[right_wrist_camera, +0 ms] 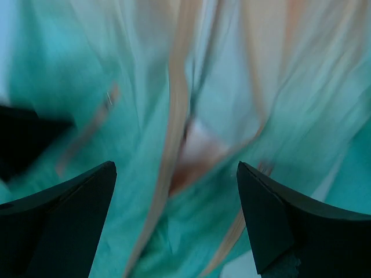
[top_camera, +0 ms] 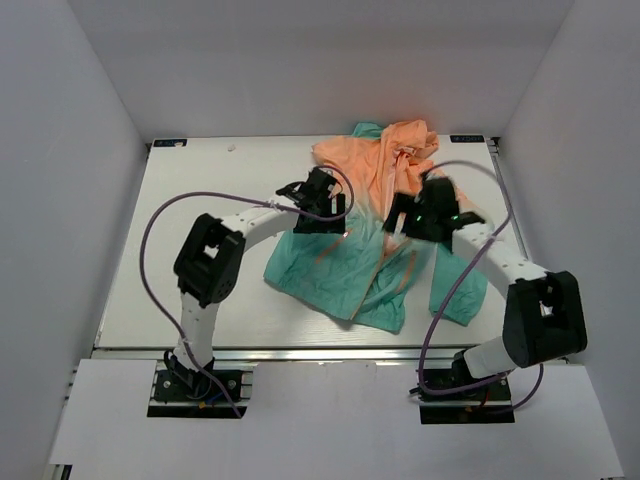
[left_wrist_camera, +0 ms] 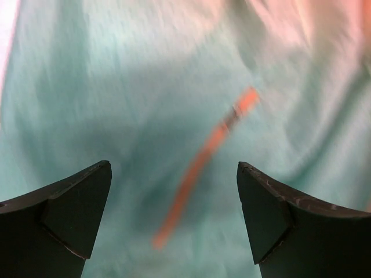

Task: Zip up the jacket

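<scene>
The jacket (top_camera: 360, 250) lies spread and rumpled on the table, orange at the hood end at the back and teal toward the near hem. My left gripper (top_camera: 328, 212) hovers over its left half and is open, with teal cloth and a short orange strip (left_wrist_camera: 203, 159) between the fingers (left_wrist_camera: 75, 208). My right gripper (top_camera: 408, 220) hangs over the right half, also open. Under it a pale orange zipper edge (right_wrist_camera: 174, 116) runs down through folded teal fabric. Neither gripper holds anything. Both wrist views are blurred.
The white table (top_camera: 200, 180) is boxed in by grey walls on three sides. A purple cable (top_camera: 150, 230) loops off each arm. A dark shape (right_wrist_camera: 23, 139) sits at the left edge of the right wrist view.
</scene>
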### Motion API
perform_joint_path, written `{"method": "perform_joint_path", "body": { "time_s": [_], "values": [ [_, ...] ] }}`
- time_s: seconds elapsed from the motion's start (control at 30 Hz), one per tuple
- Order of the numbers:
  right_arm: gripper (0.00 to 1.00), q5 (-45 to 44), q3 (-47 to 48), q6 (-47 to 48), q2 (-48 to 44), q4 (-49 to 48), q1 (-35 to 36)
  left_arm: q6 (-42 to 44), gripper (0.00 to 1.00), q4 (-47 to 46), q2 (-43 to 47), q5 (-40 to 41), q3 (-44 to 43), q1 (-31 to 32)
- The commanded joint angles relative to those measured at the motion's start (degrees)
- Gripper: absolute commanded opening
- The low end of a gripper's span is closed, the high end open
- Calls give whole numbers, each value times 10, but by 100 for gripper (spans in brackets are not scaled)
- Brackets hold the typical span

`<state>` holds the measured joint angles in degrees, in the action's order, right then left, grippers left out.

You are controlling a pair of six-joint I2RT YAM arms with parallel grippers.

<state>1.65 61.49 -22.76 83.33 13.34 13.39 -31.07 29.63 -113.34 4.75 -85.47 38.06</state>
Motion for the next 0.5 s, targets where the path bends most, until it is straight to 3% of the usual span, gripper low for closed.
{"method": "perform_joint_path", "body": {
  "time_s": [0.0,0.07,0.23,0.47],
  "values": [
    [89,-30,-101,-53,-9,3,75,78,98,-22,-56,10,-84,-11],
    [89,-26,-145,-84,-16,-4,103,85,98,-2,-112,10,-161,-13],
    [89,-47,-167,-108,27,-21,110,87,98,15,-166,14,-193,-29],
    [89,-107,-65,-87,160,32,110,45,98,-32,-95,64,-12,-56]
  ]
}}
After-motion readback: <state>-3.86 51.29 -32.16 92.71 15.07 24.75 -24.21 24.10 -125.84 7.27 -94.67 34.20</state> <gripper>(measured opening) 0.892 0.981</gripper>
